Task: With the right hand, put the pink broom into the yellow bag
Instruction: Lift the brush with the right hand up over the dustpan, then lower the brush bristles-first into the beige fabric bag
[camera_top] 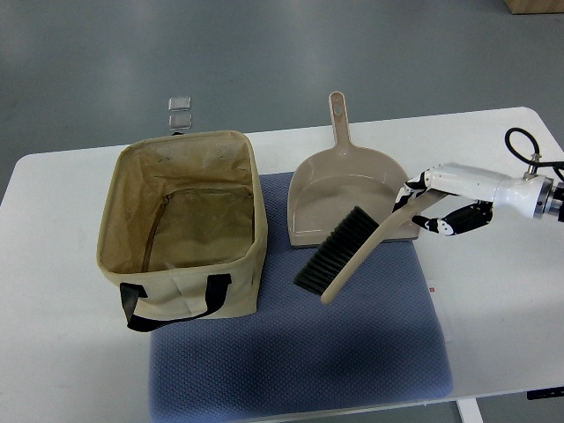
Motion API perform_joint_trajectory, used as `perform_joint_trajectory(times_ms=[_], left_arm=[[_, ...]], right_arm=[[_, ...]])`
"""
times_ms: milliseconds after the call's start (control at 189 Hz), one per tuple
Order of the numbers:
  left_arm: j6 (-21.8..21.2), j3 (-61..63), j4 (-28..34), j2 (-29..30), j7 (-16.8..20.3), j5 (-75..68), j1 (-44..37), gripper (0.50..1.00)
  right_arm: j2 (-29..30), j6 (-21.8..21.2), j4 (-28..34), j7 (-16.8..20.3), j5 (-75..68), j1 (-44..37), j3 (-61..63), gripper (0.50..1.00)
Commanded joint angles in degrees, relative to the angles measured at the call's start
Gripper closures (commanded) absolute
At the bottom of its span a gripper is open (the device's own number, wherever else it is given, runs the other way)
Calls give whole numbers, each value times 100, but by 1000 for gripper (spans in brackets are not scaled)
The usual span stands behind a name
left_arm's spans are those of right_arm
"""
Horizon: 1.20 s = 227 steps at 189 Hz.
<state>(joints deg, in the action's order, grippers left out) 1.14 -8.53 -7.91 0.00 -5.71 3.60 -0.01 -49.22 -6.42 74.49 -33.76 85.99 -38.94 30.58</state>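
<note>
The broom (pixel 345 254) has black bristles and a pinkish-beige handle. It is held slanted above the front edge of a matching dustpan (pixel 348 181) and over the blue mat (pixel 300 352). My right hand (pixel 430 208) comes in from the right edge, its fingers curled around the far end of the broom's handle. The open yellowish-beige bag (pixel 196 289), with black handles, stands left of the broom; nothing shows inside it.
The bag, dustpan and mat sit on a white table (pixel 502 300). Two small clear blocks (pixel 180 110) lie beyond the table's far edge behind the bag. A black cable (pixel 520 145) loops above my right wrist.
</note>
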Motion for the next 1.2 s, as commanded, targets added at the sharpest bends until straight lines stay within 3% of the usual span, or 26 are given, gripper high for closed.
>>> perform_joint_trajectory(times_ms=[0,322,655,945,1193], left_arm=[[0,0,0,0,0,0,1,500],[0,0,0,0,0,0,1,500],[0,0,0,0,0,0,1,500],[0,0,0,0,0,0,1,500],[0,0,0,0,0,0,1,500]], right_arm=[[-290,-158,-110,10,-443,-413,9,985],[-290,-879,-1059,106,-839,-2162,-8,985],[1608,-1345,-1630,599,-347,-3340,-210,979],[3085,-1345,-1850,766,286,-3384,-624,975],[4280,-1257,-2931,792,726,-3375,-685,975]])
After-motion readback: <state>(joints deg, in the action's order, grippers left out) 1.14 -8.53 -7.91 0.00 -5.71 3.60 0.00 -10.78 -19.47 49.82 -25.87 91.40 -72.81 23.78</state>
